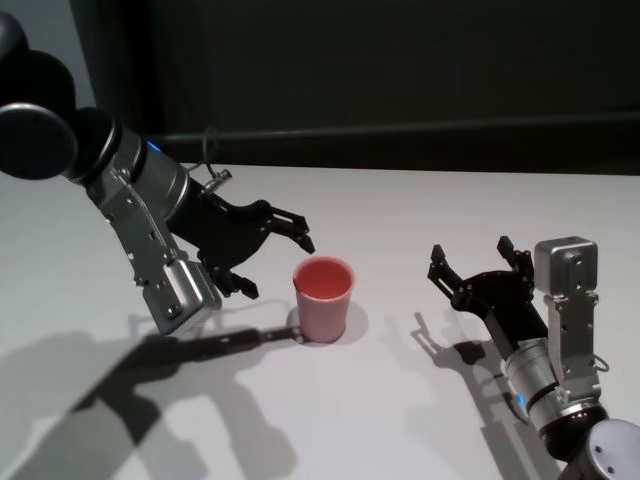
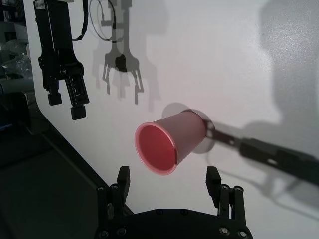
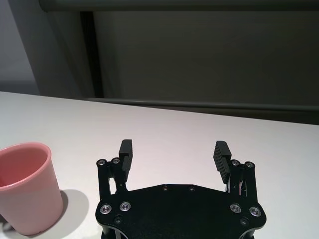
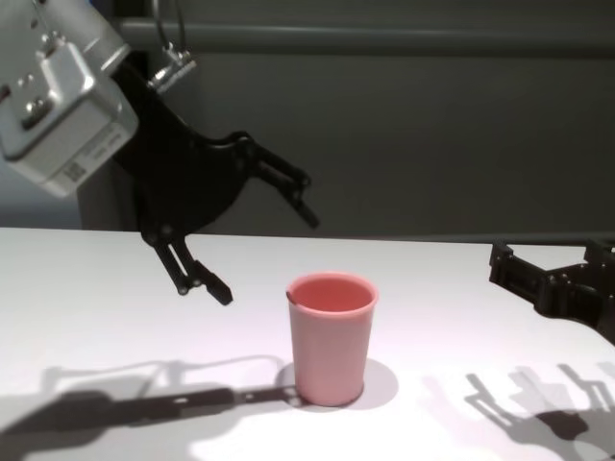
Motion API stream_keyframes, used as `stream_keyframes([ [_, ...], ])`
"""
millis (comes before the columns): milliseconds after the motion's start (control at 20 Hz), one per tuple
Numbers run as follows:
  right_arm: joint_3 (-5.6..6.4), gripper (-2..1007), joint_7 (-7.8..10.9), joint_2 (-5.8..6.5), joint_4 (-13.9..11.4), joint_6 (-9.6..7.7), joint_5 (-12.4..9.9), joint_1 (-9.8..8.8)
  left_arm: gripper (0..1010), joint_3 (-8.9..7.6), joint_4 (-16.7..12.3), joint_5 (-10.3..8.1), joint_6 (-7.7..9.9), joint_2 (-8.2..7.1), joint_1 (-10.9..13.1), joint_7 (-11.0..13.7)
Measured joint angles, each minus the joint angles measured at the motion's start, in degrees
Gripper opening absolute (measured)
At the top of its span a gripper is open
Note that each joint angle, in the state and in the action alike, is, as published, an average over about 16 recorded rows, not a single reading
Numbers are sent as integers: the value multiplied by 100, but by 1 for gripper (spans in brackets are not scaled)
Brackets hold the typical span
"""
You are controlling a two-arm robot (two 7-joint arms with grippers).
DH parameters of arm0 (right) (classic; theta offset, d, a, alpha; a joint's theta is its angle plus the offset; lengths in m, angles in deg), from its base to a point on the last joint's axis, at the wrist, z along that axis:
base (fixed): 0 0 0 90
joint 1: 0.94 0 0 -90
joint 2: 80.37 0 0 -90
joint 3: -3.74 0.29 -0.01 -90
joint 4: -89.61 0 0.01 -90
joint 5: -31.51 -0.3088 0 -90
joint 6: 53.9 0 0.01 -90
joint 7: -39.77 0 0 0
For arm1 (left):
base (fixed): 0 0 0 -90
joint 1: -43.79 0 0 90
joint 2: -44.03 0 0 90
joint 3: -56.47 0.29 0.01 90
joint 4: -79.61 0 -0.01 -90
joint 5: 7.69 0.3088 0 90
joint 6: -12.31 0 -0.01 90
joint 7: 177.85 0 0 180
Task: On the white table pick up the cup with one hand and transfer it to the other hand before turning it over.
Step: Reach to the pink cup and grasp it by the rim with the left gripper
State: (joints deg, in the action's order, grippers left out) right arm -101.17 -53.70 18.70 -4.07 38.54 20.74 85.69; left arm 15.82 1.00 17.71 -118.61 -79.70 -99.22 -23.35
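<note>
The cup [image 1: 323,298] stands upright mid-table on the white table [image 1: 420,210], well clear of every edge. The left gripper [image 1: 275,258] hovers beside it, fingers spread, not touching. The right gripper [image 1: 478,262], fingers spread too, waits toward the right edge.

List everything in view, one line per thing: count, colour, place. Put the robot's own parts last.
Small plain pink plastic cup: one, pink with a darker pink inside, standing upright and open end up on the table, between the two grippers, touched by neither.
Wide matte white table: one, white, filling the foreground under the cup and both arms.
Dark wall: one, dark grey to black, behind the table's far edge.
Left gripper: one, black fingers on a silver wrist, open, raised just to the left of the cup's rim.
Right gripper: one, black, open, held low to the right of the cup.
</note>
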Motion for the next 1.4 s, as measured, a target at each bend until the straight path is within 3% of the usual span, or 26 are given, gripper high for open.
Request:
stream_keyframes([
  [400, 0, 1000, 0, 0, 0, 0, 0, 0, 1001, 286, 340, 193, -81, 242, -80, -35],
  [900, 0, 1000, 0, 0, 0, 0, 0, 0, 1001, 509, 762, 374, -141, 475, -175, -194],
  [1400, 0, 1000, 0, 0, 0, 0, 0, 0, 1001, 679, 1024, 374, -155, 611, -211, -281],
])
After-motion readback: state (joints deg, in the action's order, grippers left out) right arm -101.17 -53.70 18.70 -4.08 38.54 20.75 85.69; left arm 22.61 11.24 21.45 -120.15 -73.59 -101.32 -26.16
